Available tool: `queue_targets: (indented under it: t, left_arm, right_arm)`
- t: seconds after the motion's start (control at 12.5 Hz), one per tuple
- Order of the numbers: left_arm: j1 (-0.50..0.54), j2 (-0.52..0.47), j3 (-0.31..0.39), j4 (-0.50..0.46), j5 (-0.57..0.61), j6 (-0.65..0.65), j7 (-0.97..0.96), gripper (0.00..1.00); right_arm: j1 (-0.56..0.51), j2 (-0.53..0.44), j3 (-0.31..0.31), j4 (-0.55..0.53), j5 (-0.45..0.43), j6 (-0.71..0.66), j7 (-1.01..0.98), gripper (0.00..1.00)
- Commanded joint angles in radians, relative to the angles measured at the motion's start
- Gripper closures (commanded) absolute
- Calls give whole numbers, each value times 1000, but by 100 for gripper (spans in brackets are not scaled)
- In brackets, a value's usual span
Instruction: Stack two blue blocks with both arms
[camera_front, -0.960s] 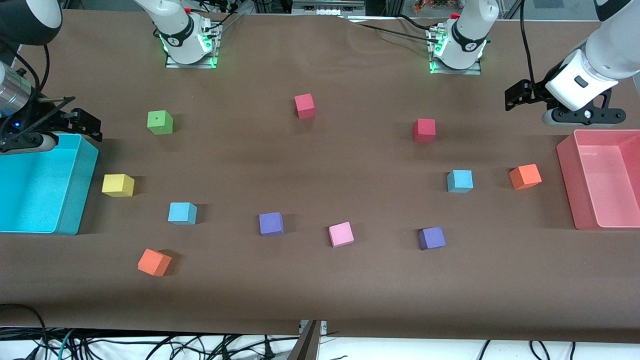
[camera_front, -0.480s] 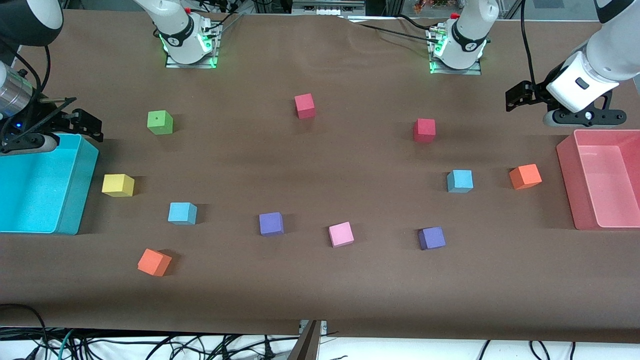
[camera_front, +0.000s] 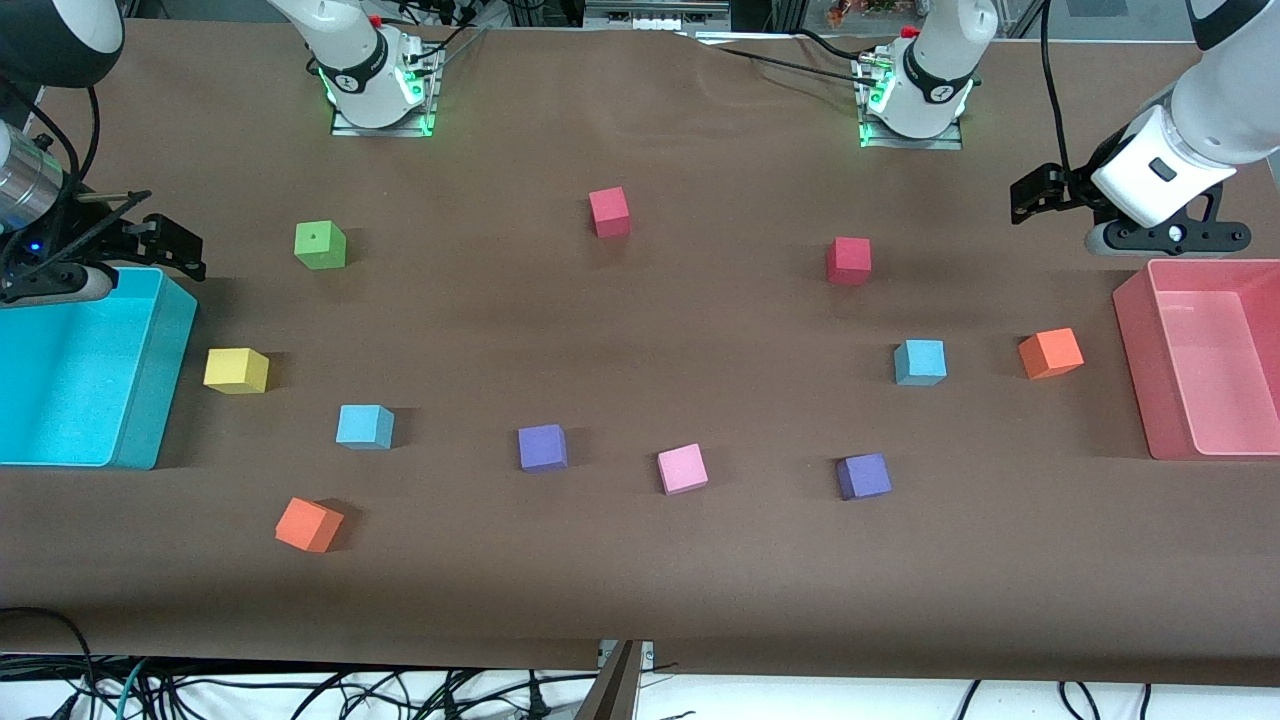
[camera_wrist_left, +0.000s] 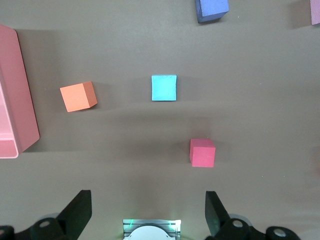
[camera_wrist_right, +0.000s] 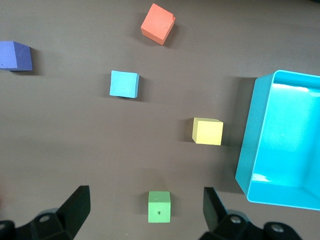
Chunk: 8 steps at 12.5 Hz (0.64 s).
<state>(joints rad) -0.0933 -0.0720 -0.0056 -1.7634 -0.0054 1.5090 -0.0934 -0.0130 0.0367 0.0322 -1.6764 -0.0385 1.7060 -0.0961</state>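
Two sky-blue blocks lie apart on the brown table. One blue block (camera_front: 365, 426) is toward the right arm's end, also in the right wrist view (camera_wrist_right: 124, 83). The other blue block (camera_front: 920, 362) is toward the left arm's end, also in the left wrist view (camera_wrist_left: 164, 88). My left gripper (camera_front: 1165, 240) hangs high over the table at the pink bin's rim, open and empty (camera_wrist_left: 148, 215). My right gripper (camera_front: 60, 290) hangs high over the turquoise bin's rim, open and empty (camera_wrist_right: 146, 202).
A turquoise bin (camera_front: 150, 400) stands at the right arm's end and a pink bin (camera_front: 1135, 350) at the left arm's end. Scattered cubes include green (camera_front: 320, 245), yellow (camera_front: 236, 370), orange (camera_front: 1050, 353), red (camera_front: 849, 260), purple (camera_front: 543, 447) and pink (camera_front: 682, 469).
Both arms have shifted only very slightly. No block has moved.
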Motion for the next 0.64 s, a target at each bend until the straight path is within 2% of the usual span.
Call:
queue_targets:
  t: [0.0,0.56]
  left_arm:
    - [-6,-3,4,1,22,-4,18,0]
    - [-3,-2,6,-1,22,-6,18,0]
  right_arm:
    - [2,-11,0,6,11,-23,9,0]
    - [2,-11,0,6,9,-31,7,0]
